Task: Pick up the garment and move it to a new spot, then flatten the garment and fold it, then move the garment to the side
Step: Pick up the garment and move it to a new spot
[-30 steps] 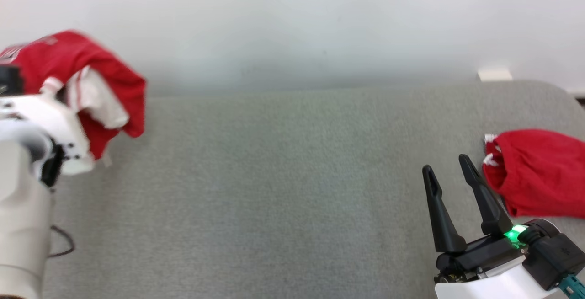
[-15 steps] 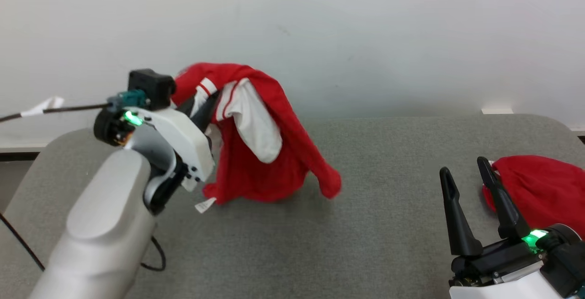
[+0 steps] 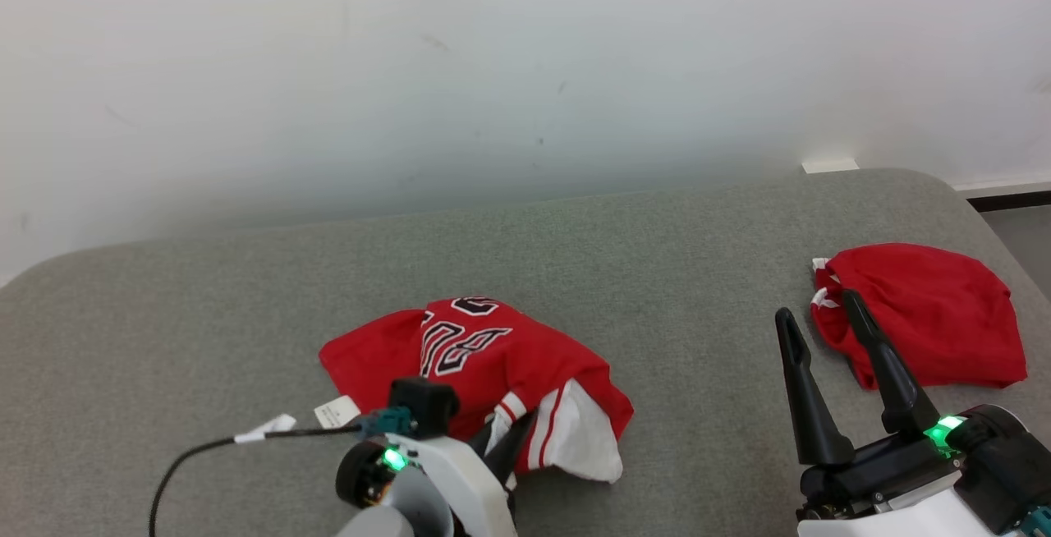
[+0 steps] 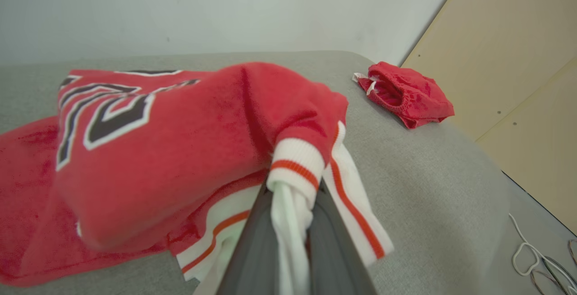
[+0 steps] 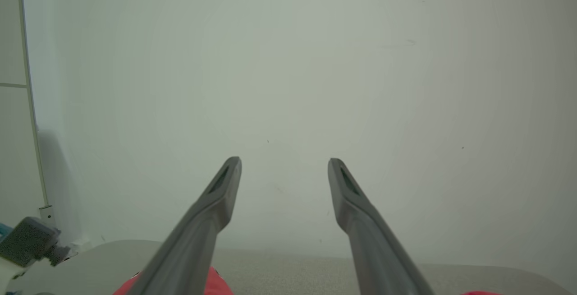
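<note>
**Jersey down at mid-counter, left claw pinched on its trim**

My left claw (image 4: 292,195) is clamped shut on the white ribbed trim (image 4: 295,159) of the red jersey (image 3: 493,356). The jersey lies crumpled near the front middle of the grey counter (image 3: 205,299), numerals up, with a white flap spilling toward me. My right claw (image 3: 817,307) hangs open and empty, just beside the other red garment (image 3: 928,315) at my right. I see three risks. If I pull away before letting go, the pinched trim would drag the whole heap and bunch it worse. The layers look doubled over, so flattening from one edge could trap a fold underneath. My right claw, swinging in to help, could snag that second garment.
</note>
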Motion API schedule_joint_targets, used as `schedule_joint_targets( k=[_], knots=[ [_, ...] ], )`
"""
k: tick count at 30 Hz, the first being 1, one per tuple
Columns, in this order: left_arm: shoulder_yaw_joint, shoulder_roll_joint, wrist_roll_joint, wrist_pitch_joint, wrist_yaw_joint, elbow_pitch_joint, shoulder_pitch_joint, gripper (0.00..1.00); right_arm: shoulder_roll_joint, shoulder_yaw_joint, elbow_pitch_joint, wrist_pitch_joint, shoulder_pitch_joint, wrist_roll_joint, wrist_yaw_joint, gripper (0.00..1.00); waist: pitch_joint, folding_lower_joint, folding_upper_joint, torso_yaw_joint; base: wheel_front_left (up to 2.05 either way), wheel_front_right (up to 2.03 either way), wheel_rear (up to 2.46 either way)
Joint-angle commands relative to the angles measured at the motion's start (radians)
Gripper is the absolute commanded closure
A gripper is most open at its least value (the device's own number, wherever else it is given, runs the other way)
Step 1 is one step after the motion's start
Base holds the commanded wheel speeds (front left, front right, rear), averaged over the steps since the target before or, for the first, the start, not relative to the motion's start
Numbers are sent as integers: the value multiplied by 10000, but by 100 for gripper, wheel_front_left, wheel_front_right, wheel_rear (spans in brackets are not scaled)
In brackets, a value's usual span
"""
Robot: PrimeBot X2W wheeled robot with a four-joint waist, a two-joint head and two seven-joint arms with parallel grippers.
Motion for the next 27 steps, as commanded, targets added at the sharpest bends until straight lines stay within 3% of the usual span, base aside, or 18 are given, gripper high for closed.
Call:
schedule_joint_targets(
  k=[1,3,4,5,6,7,16,21,27],
  knots=[
    [-155,-168,89,-262,-43,477,206,100,-85,49,108,5,-128,108,-27,0,76,1,-1,-130,0,0,0],
    [-484,-323,302,-504,-87,1122,213,100,-103,105,192,5,-158,119,-27,0,112,1,-1,-198,0,0,0],
    [-569,-389,374,-699,-91,1423,159,83,-109,144,216,5,-169,129,-27,0,127,1,-1,-233,0,0,0],
    [-714,-418,570,-845,-90,1737,72,55,-107,187,237,5,-182,131,-28,0,140,1,-1,-275,0,0,0],
    [-800,-456,692,-1027,-77,1985,-18,13,-108,203,262,5,-187,141,-28,0,158,1,-1,-304,0,0,0],
    [-805,-516,640,-1245,-92,2164,-70,0,-108,201,285,5,-181,149,-28,0,167,1,-1,-313,0,0,0],
    [-818,-583,625,-2247,-160,2689,-422,0,-10,-12,389,5,68,-7,-28,0,56,1,-1,-53,0,0,0],
    [-612,-158,476,-2347,-60,2285,-225,0,78,-230,354,5,248,-137,-28,0,-74,1,-1,321,0,0,0],
    [54,653,184,-2506,396,1409,372,0,172,-434,268,5,414,-179,-28,0,-156,1,-1,609,0,0,0]
  ],
)
